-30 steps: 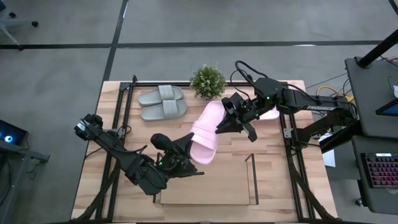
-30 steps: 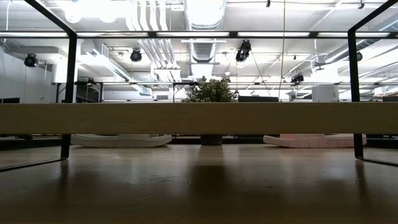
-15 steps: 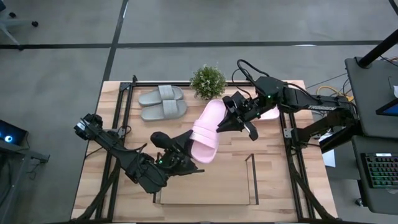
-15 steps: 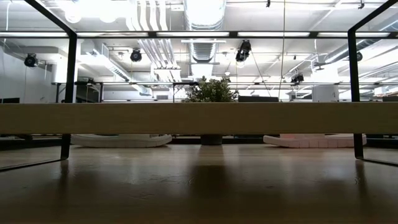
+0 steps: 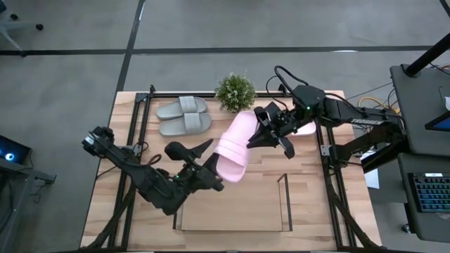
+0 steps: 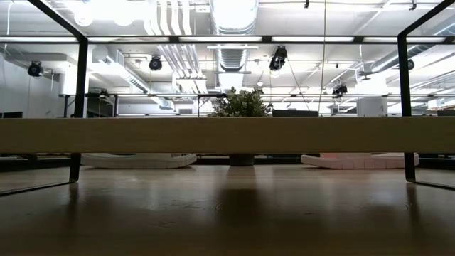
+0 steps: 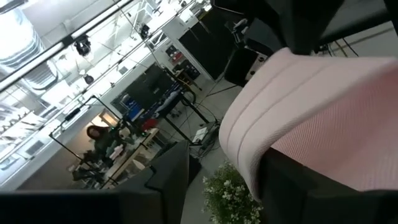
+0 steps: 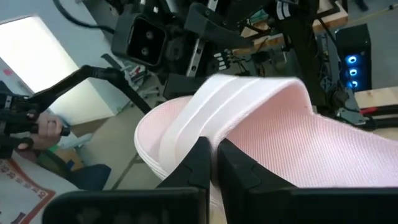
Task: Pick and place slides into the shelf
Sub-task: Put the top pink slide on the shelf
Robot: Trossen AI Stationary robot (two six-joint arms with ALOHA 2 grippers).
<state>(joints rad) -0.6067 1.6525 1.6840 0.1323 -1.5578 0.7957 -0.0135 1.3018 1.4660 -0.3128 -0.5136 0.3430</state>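
Observation:
A light pink slide (image 5: 234, 144) hangs tilted over the table's middle, with my right gripper (image 5: 259, 135) shut on it. My left gripper (image 5: 211, 161) stands open at the slide's near end, one finger on either side of it (image 7: 233, 186). The second pink slide (image 5: 306, 128) lies on the table at the far right, partly under the right arm. The grey pair (image 5: 183, 116) lies side by side at the far left. The shelf (image 5: 235, 211) stands at the near edge, its wood board raised above the table. My right gripper pinches the pink slide's right side edge (image 8: 186, 146), toward its far end, between its two fingers (image 8: 199, 165). The fingers come from the table's right, slanting down. The slide is tilted. I cannot tell whether my left gripper's finger (image 7: 298, 186) touches the sole.
A small potted plant (image 5: 235, 91) stands at the far edge between the grey pair and the right arm. The shelf's thin black uprights (image 5: 285, 190) rise by the near edge. The black metal frame (image 5: 140, 126) runs along both table sides.
My left gripper has opened and let go of the pink slide's near end, then drawn back a little toward the table's left. The slide stays in my right gripper, which has shifted slightly toward the far edge.

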